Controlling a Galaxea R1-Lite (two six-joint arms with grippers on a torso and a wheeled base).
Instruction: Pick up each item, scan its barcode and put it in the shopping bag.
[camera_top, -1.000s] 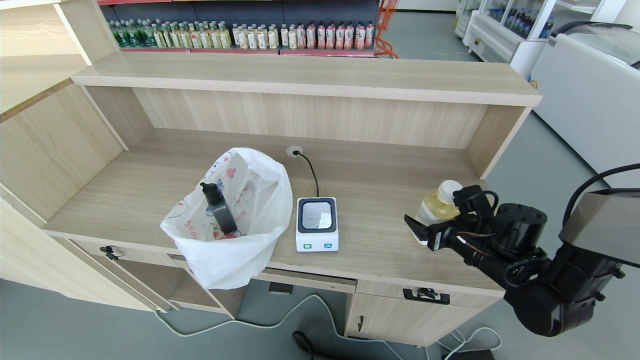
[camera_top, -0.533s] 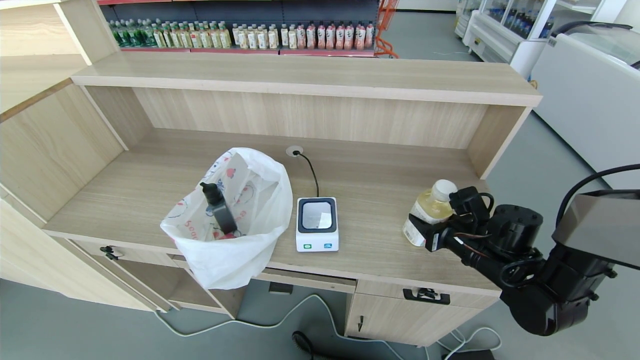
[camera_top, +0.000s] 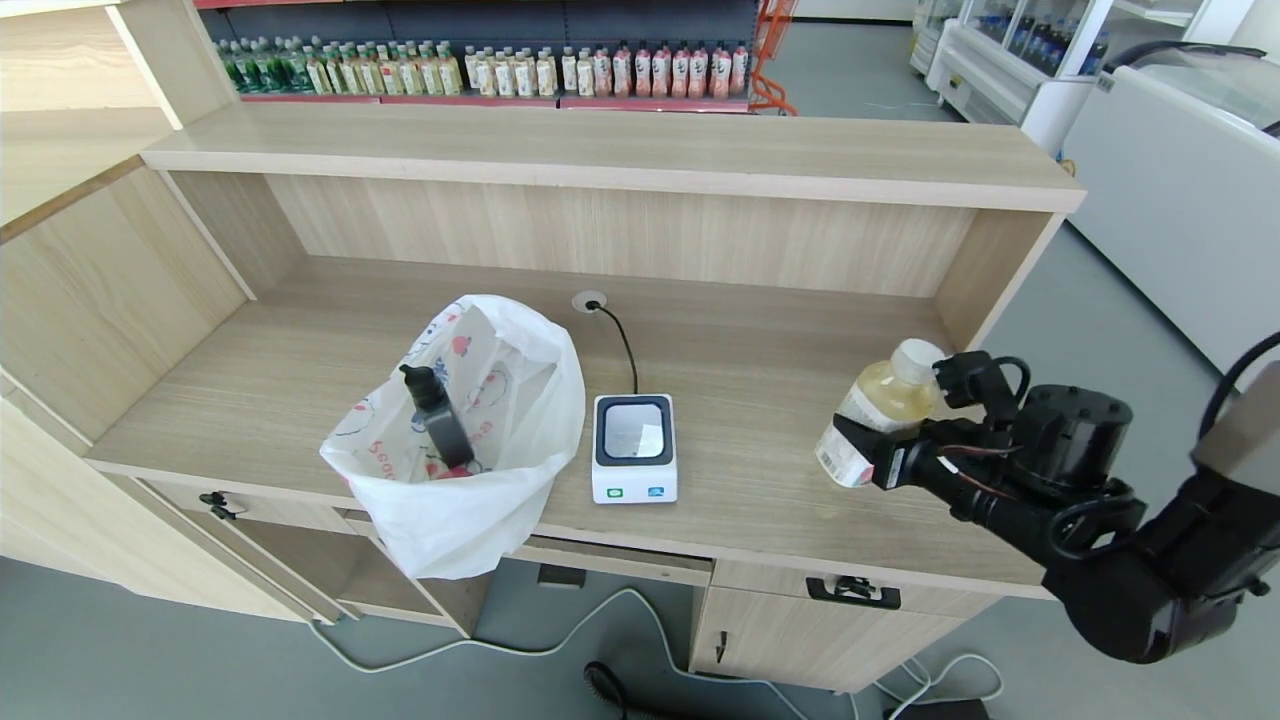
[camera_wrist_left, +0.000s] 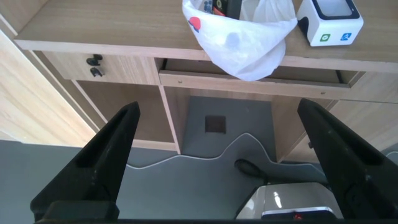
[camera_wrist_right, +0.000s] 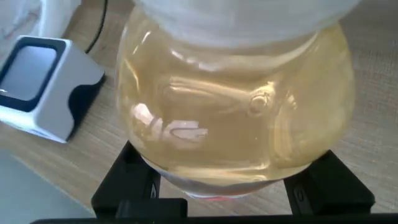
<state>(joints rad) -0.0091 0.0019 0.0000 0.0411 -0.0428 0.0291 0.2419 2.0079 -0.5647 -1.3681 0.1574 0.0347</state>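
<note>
Bottle (camera_top: 878, 412), tilted, clamped in my right gripper (camera_top: 903, 410).
It hangs at 3 o'clock from the scanner (camera_top: 634, 447), shopping bag (camera_top: 520, 420) at 9; my left gripper (camera_wrist_left: 221, 155) gapes wide.

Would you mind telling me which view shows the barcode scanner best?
The head view: the scanner stands whole and unobstructed on the counter beside the shopping bag, window up. The left wrist view shows its front, cut off at the picture's edge; the right wrist view shows part of it past the held bottle.
</note>
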